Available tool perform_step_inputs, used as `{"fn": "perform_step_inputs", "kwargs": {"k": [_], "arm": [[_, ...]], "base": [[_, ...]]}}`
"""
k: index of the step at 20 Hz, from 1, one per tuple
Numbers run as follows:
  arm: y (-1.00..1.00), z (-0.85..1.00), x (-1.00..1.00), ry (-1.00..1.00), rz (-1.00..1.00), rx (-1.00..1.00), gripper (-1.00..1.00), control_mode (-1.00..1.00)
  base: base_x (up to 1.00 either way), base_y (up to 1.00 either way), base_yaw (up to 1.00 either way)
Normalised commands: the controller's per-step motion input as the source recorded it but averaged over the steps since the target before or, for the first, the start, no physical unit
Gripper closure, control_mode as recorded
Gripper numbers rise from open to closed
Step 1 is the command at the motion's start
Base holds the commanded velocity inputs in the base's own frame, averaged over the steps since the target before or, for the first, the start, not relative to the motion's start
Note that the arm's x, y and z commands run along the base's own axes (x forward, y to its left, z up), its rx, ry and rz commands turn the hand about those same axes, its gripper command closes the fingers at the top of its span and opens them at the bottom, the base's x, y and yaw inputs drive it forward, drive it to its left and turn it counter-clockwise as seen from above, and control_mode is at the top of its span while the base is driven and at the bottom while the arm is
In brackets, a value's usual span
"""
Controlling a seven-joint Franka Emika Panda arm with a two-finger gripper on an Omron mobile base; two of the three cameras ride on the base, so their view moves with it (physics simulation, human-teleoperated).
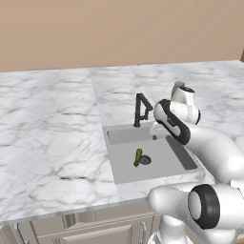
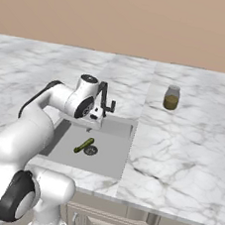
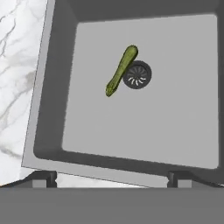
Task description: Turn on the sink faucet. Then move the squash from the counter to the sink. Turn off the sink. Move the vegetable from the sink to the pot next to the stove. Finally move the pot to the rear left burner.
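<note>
Squash (image 3: pixel 121 70) in the sink (image 3: pixel 52 113), gripper (image 3: pixel 109 177) wide open above it.
We think the squash touches the drain (image 3: pixel 137 75); it may roll when we grab.

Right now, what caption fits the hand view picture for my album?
A small dark green squash lies on the floor of the grey metal sink, right beside the round dark drain.

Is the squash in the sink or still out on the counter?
In. The squash lies flat on the sink floor beside the round drain.
</note>
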Motion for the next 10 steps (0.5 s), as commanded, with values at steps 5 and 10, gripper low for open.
{"fn": "perform_step_inputs", "kwargs": {"k": [5, 10], "arm": [[0.19, -0.25, 0.01, 0.11, -0.21, -0.01, -1.0, -1.0], [0.14, -0.26, 0.07, 0.02, -0.09, -0.01, -1.0, -1.0]], "base": [[0.0, 0.0, 0.0], [0.0, 0.0, 0.0]]}}
